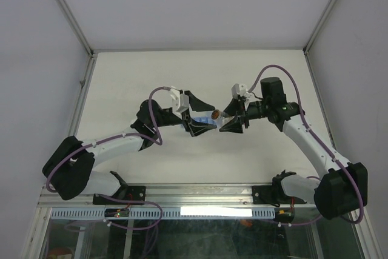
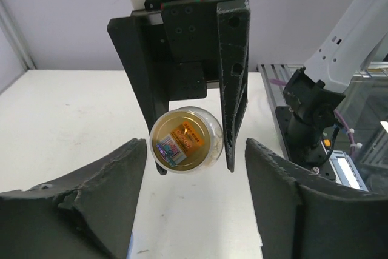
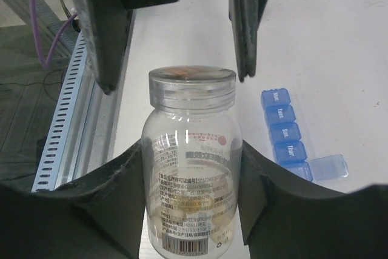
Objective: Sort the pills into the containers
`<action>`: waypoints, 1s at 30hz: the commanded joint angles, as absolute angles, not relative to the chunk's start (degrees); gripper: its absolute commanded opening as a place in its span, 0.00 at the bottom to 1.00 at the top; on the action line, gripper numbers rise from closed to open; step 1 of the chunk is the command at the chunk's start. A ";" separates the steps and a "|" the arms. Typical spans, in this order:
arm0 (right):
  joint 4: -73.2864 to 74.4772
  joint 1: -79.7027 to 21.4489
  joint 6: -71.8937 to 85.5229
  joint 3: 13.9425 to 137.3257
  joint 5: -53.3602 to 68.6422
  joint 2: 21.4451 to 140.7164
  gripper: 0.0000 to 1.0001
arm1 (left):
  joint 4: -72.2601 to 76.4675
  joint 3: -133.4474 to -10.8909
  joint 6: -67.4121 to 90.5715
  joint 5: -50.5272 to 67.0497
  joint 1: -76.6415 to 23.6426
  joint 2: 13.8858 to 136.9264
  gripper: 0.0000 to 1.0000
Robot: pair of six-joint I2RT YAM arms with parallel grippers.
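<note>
My right gripper (image 3: pixel 191 171) is shut on the small clear bottle (image 3: pixel 191 168) and holds it above the table. The pills (image 3: pixel 197 218) are pale tan bits at the bottle's bottom. The bottle's orange-gold top end (image 2: pixel 184 139) faces my left gripper (image 2: pixel 191 210), which is open and empty, with its fingers (image 3: pixel 245 28) on either side of the cap and apart from it. The containers (image 3: pixel 284 133), a blue strip of day-labelled compartments, lie on the table to the left of the bottle, one lid (image 3: pixel 330 167) open. In the top view the bottle (image 1: pixel 215 114) sits between both grippers.
The white table (image 1: pixel 151 77) is walled on three sides. A metal rail (image 3: pixel 66 119) runs along the table's near edge. The right arm's base (image 2: pixel 312 113) stands by that rail.
</note>
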State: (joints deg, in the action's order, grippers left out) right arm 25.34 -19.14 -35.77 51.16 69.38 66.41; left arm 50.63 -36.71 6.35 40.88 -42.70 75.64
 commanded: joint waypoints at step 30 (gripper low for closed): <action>17.25 -20.98 -30.60 51.98 50.73 66.73 0.00 | 50.70 -33.38 35.34 6.38 -49.79 74.93 0.00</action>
State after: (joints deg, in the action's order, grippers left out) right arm 25.93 -20.78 -35.38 51.96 59.77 68.42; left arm 51.79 -36.93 23.05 30.35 -43.79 82.26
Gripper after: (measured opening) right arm 0.543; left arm 0.430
